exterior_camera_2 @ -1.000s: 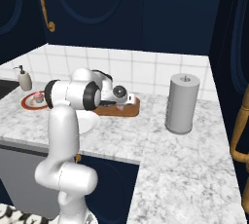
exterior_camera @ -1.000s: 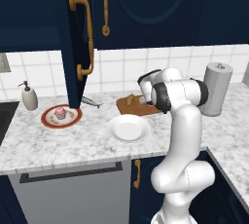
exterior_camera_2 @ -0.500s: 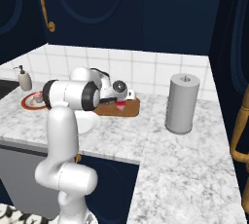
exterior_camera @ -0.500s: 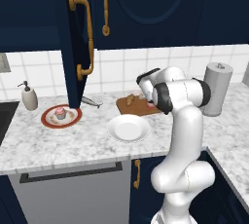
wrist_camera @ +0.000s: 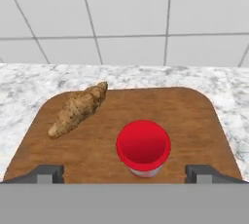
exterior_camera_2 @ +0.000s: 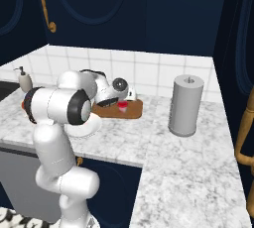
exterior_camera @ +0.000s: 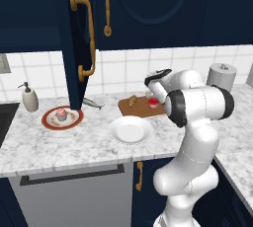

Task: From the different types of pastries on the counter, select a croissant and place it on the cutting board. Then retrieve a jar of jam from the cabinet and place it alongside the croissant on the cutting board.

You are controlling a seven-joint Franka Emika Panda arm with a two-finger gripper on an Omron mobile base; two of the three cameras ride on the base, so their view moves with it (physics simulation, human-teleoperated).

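The brown cutting board (wrist_camera: 189, 116) lies on the marbled counter (wrist_camera: 29, 79) against the tiled wall. On its left part lies the golden-brown croissant (wrist_camera: 78, 108). To the croissant's right the red jar of jam (wrist_camera: 143, 147) stands upright on the board. My gripper (wrist_camera: 126, 174) is open, its fingertips (wrist_camera: 48, 173) wide apart on either side of the jar and clear of it. From the left base view, the gripper (exterior_camera: 150, 94) hovers just over the jar (exterior_camera: 153, 103) and board (exterior_camera: 140, 108). The cabinet door (exterior_camera: 74, 28) hangs open at the left.
A white plate (exterior_camera: 130, 130) sits in front of the board. Further left are a pink cupcake (exterior_camera: 61, 114) on a red-rimmed plate, a grey fish (exterior_camera: 93, 103) and a soap bottle (exterior_camera: 29, 97). A tall grey canister (exterior_camera_2: 184, 105) stands to the right.
The jar now stands free on the board. The hand has drawn back and up a little from it.
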